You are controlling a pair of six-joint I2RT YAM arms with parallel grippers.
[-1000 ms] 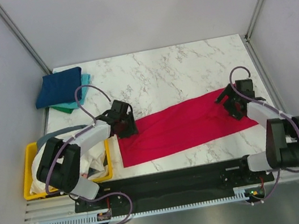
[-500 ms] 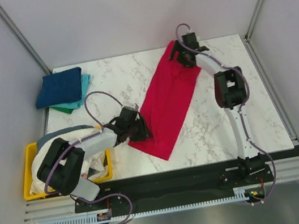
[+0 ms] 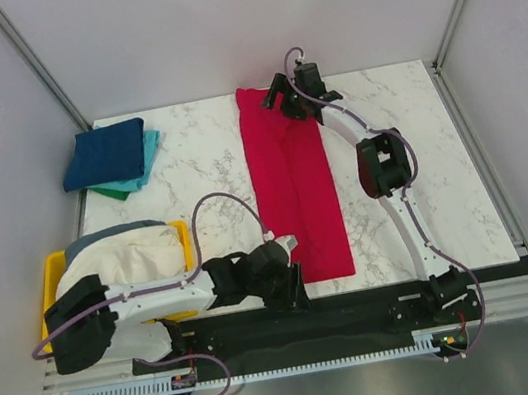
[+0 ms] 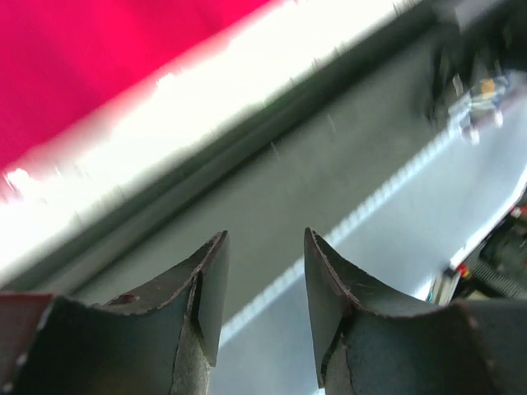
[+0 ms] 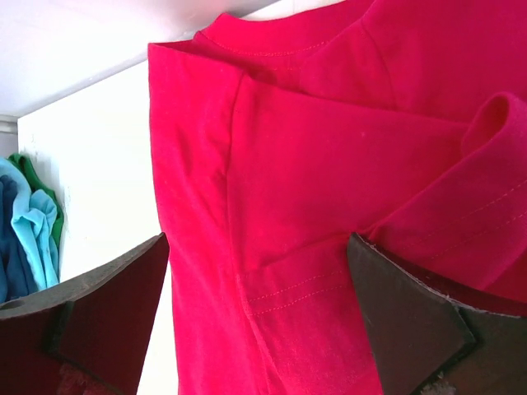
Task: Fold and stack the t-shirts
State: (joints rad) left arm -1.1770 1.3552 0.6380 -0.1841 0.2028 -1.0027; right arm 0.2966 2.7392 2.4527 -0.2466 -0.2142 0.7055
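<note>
A: Where does the red t-shirt (image 3: 292, 183) sit, and which way does it run?

B: It lies flat on the marble table (image 3: 197, 158) as a long narrow strip. Its long axis goes from the far edge to the near edge, slanting a little toward the right as it comes near.

A: And the grippers?

B: One is at each end. The right gripper (image 5: 257, 243) is at the far end over the collar and sleeve, its fingers spread wide with nothing pinched. The left gripper (image 4: 265, 237) is low at the near end, just beside the hem. Its fingers are parted by a narrow gap and it holds nothing.

A: So which arm would take which end?

B: I'd judge the next fold goes along that axis — the right arm is nearer the collar and the left nearer the hem. The cloth lies up and slightly to the right of the left fingers, which point past the table edge, so that gripper would have to turn back toward it.

A: Anything hard to read?

B: The left wrist view is blurred, so the hem corner can't be made out there. In the top view the left arm covers part of that corner — it seems to sit flat, but I can't be sure. The folded stack (image 3: 107, 155) lies well apart at far left, and the yellow bin (image 3: 49, 294) holds pale cloth.
</note>
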